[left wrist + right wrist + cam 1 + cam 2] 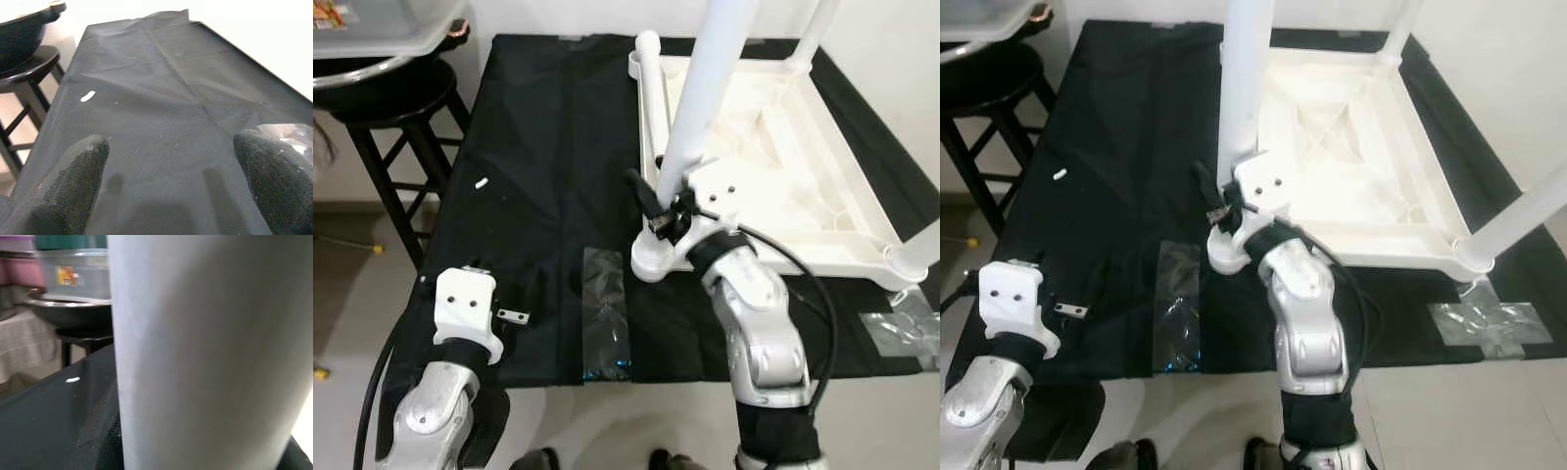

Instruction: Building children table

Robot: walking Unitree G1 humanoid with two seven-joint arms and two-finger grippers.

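Observation:
A white children's table lies upside down on a black cloth on a worktop. My right gripper is shut on a white table leg just above the socket at the table's near left corner; the leg stands tilted slightly. In the right wrist view this leg is right up close, with one black finger beside it. Other legs stand at the far right and near right corners. My left gripper hovers open over the cloth's near left part, nothing between its fingers.
A black stool with a dark bowl and a plastic box stands at the far left, off the cloth. A small white piece lies on the cloth. Clear tape patches hold the cloth's near edge.

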